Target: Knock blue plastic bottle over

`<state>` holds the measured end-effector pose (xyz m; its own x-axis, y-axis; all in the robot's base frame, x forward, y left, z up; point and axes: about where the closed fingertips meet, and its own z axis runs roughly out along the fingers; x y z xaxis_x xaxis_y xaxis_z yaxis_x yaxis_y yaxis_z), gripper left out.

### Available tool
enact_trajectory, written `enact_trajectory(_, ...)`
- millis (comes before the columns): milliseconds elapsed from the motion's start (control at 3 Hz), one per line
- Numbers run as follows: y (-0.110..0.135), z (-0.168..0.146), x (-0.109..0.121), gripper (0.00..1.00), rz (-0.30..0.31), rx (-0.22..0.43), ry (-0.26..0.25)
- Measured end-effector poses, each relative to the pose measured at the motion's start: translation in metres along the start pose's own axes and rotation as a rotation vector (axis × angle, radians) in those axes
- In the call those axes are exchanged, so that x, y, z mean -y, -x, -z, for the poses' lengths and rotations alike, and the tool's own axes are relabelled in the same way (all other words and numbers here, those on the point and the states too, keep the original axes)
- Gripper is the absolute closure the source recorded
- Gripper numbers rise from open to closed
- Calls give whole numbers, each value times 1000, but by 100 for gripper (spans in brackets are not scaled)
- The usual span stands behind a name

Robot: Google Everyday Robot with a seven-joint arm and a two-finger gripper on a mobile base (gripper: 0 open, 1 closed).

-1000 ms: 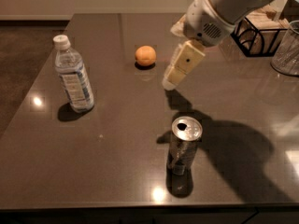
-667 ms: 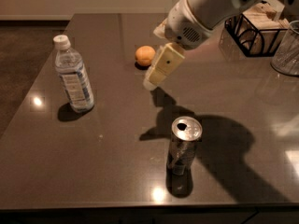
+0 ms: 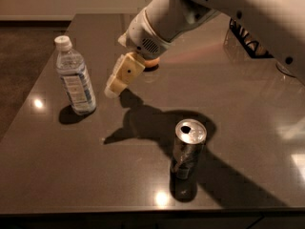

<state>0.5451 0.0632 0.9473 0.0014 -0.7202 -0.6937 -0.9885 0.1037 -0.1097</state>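
Right now the bottle (image 3: 75, 82) stands upright near the left edge of the table (image 3: 248, 128), with the gripper (image 3: 114, 87) just beside it, not touching; clenched or not, I cannot tell. A low push may merely slide it, or send it overboard.

Glossy table (image 3: 248, 128); perhaps-plastic hand (image 3: 111, 90) near clear plastic bottle (image 3: 75, 82).

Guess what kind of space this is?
Probably an office kitchenette or break area: dark glossy countertop, blue plastic bottle and drink can on it, wire basket at the back. The claw hovers beside the bottle, not touching.
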Motion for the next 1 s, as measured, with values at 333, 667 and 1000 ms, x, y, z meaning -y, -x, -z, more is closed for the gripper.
enact_trajectory(333, 22, -33, -3, 0, 19, 27, 20)
enact_trajectory(667, 45, -58, -4, 0, 30, 58, 30)
enact_trajectory(1000, 66, -69, -5, 10, 38, 94, 43)
